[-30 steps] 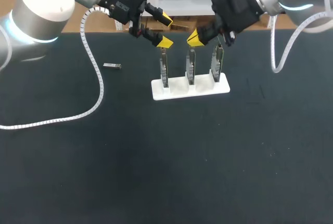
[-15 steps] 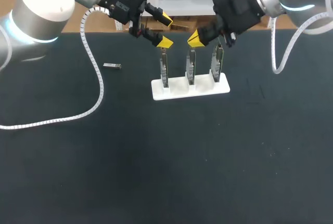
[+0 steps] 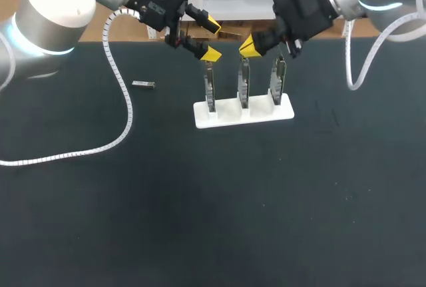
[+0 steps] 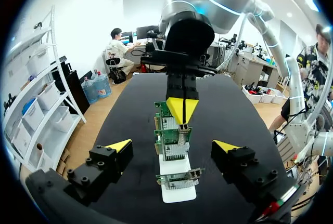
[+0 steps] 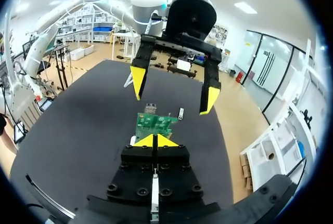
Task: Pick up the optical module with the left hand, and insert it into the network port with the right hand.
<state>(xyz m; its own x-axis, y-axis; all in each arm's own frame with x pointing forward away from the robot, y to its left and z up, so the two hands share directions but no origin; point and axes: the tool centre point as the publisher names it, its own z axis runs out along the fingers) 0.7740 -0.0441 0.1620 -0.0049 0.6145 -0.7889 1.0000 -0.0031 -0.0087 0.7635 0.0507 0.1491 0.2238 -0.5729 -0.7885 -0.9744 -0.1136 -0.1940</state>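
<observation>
The optical module [image 3: 143, 84], a small silver block, lies on the black table left of the card stand; in the right wrist view the module [image 5: 180, 113] shows beyond the cards. My left gripper [image 3: 212, 39] hangs open over the leftmost of three upright network cards [image 3: 210, 90], with nothing in it. In the left wrist view the left gripper [image 4: 173, 146] straddles the row of cards [image 4: 174, 151] without touching them. My right gripper [image 3: 249, 46] is shut and empty, its tip just above the middle card [image 3: 244, 87]. The right gripper [image 5: 154, 141] points at a green card [image 5: 153, 124].
A white stand [image 3: 226, 115] holds the three cards at the table's far middle. My left arm's white coiled cable [image 3: 123, 124] trails across the table on the left. The near half of the table is bare black mat.
My right gripper has shifted very slightly sideways above the middle card. The left gripper and the module have not moved.
</observation>
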